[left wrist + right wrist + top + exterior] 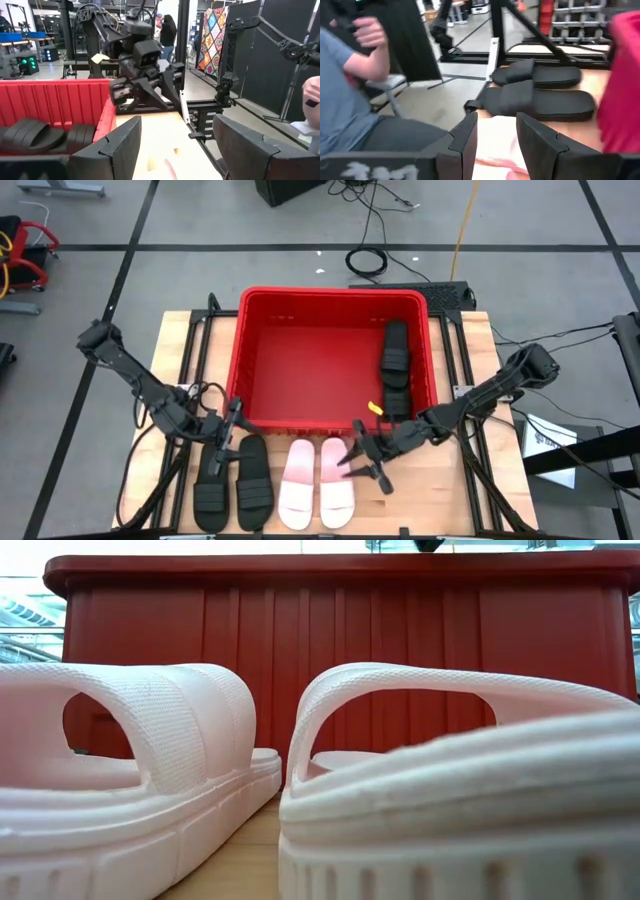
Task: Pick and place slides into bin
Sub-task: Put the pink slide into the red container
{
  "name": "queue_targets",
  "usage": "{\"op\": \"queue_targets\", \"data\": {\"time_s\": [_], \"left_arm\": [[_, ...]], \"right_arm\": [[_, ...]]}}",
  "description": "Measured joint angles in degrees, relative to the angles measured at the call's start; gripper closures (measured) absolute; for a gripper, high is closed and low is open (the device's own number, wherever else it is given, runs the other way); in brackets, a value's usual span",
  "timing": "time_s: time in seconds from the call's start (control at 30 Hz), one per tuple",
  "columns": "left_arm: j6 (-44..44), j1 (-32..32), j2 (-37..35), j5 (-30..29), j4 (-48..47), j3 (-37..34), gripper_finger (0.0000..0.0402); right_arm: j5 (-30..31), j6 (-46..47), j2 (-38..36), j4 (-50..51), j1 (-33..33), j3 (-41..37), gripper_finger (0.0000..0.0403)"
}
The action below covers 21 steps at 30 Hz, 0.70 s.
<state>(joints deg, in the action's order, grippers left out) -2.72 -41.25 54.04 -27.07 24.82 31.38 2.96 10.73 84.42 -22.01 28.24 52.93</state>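
Note:
The red bin (335, 300) stands at the table's far middle, with two black slides (396, 345) (396, 402) lying along its right wall. In front of it, two more black slides (212, 480) (253, 478) and two pale pink slides (300, 483) (337, 480) rest on their soles. In the low view the pink slides (150, 770) (460, 790) fill the foreground. My left gripper (232, 426) (177, 135) hovers open above the far ends of the black pair. My right gripper (352, 452) (496, 130) is open above the right pink slide's far end (495, 145).
The bin's near wall (330, 650) rises right behind the pink slides. A person's arm and sleeve (355, 55) show beside the table's left edge in the right wrist view. Bare wooden table top (440, 490) lies to the right of the pink slides.

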Motion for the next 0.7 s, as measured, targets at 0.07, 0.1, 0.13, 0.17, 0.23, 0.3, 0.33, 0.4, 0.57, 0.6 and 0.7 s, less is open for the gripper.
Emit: {"op": "queue_targets", "data": {"time_s": [0.07,0.1,0.13,0.17,0.23,0.3,0.33,0.4,0.57,0.6,0.7], "left_arm": [[-0.02,-0.43,0.46,-0.41,0.55,0.0,0.0151],[-0.1,-0.55,0.73,-0.52,0.9,0.0,0.0151],[-0.28,-0.65,0.94,-0.77,1.16,0.01,0.0151],[-0.28,-0.81,1.15,-1.17,1.33,0.01,0.0151],[-0.37,-1.05,1.52,-1.61,1.58,0.0,0.0151],[-0.37,-1.16,1.9,-1.64,2.15,0.0,0.0151],[-0.39,-1.16,2.1,-1.64,2.42,0.02,0.0151],[-0.38,-1.15,2.23,-1.64,2.56,0.0,0.0151],[-0.31,-1.14,2.22,-1.66,2.68,0.0,0.0151],[-0.2,-1.14,2.21,-1.64,2.84,0.02,0.0151],[-0.15,-1.14,2.21,-1.64,3.0,0.0,0.0151]], "right_arm": [[1.33,-3.29,0.11,-1.69,1.53,-0.04,0.0277],[1.84,-4.04,0.04,-2.42,2.18,-0.03,0.0277],[2.4,-4.1,-0.04,-2.89,2.68,0.0,0.0277],[3.1,-3.59,-0.06,-2.95,3.02,0.04,0.0277],[3.84,-1.48,-0.04,-1.95,3.48,0.04,0.0277],[4.74,-0.05,-0.02,-1.13,3.79,0.04,0.0277],[4.82,0.32,-0.02,-0.95,3.79,0.04,0.0277],[4.81,1.2,0.7,-1.01,3.79,0.13,0.0277],[4.8,0.78,5.01,5.55,3.77,5.46,0.0277],[4.85,0.83,6.15,8.32,3.75,7.42,0.0277],[4.88,0.47,10.07,16.82,3.62,13.76,0.0277]]}}
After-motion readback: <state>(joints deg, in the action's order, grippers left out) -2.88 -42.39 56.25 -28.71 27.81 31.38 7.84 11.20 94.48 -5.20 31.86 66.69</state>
